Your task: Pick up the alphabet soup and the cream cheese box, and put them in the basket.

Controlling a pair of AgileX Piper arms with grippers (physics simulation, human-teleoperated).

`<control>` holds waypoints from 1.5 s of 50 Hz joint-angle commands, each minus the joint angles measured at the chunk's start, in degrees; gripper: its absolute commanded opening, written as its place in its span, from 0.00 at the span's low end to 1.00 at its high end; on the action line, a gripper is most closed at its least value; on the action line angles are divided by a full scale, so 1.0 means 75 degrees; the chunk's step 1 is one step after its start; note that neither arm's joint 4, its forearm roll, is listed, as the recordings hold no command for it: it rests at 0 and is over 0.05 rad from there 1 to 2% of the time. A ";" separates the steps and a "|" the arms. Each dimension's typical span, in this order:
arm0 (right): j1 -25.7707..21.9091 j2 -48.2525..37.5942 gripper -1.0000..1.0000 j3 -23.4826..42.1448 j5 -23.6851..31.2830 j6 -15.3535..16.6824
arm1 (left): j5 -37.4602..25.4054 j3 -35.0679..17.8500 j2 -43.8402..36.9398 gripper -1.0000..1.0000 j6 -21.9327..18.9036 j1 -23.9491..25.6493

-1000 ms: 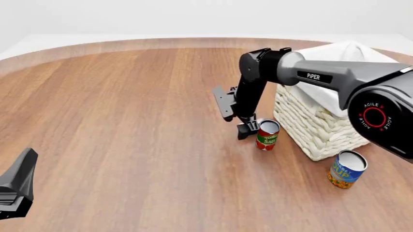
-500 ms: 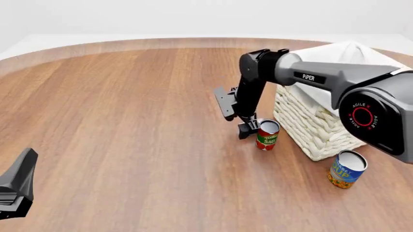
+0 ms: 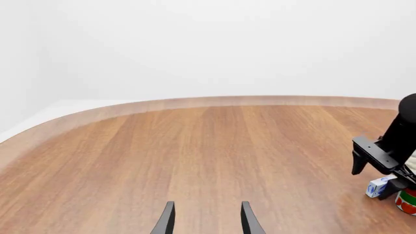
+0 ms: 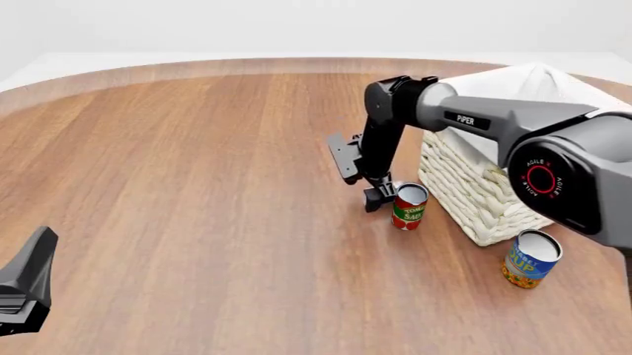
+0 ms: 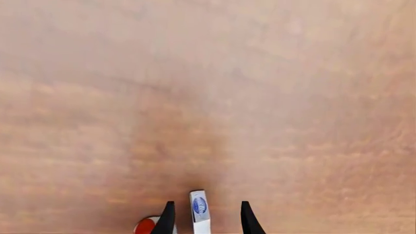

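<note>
- Two black fingertips of the right gripper [image 5: 204, 219] stand apart in the right wrist view, with the cream cheese box [image 5: 199, 210] on edge between them; a gap shows on each side of the box, so the jaws are spread and not pressing it.
- Beside one fingertip in that same view, a red curved sliver of the tomato sauce can [image 5: 147, 225] peeks in at the frame edge.
- From the front, the right gripper [image 4: 377, 198] points down at the table [image 4: 197, 185], just beside the tomato sauce can [image 4: 409, 206]; the box is hidden behind the gripper there (only the wrist cameras catch it).
- In the left wrist view the cream cheese box [image 3: 378, 186] shows as a small blue-and-white block low under the right arm, next to the red-and-green can [image 3: 407, 201].
- The left gripper [image 3: 206, 220] has its two fingers apart with only bare wood between them; in the front view just a part of it [image 4: 25, 285] shows at the lower left edge, well apart from everything else.
- The basket [image 4: 493, 177] sits at the right of the front view, behind the right arm, near the tomato sauce can.
- The alphabet soup [image 4: 531, 259] stands upright near the basket's nearest corner, untouched, seen only from the front.
</note>
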State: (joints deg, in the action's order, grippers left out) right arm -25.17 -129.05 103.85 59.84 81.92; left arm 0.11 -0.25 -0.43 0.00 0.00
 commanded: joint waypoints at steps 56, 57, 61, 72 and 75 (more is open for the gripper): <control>-0.0016 -0.0352 0.00 0.0366 0.0033 0.0443 | 0.0000 0.0000 0.0000 1.00 0.0000 0.0000; -0.0021 -0.0338 0.00 0.0321 -0.0008 0.0459 | 0.0000 0.0000 0.0000 1.00 0.0000 0.0000; -0.0046 -0.0291 0.00 0.0247 -0.0063 0.0481 | 0.0000 0.0000 0.0000 1.00 0.0000 0.0000; -0.0104 -0.0170 0.00 0.0067 -0.0294 0.0594 | 0.0000 0.0000 0.0000 1.00 0.0000 0.0000; -0.0116 -0.0127 0.00 0.0076 -0.0273 0.0617 | 0.0000 0.0000 0.0000 1.00 0.0000 0.0000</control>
State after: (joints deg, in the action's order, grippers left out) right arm -25.48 -130.90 105.25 59.02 86.43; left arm 0.11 -0.25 -0.43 0.00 0.00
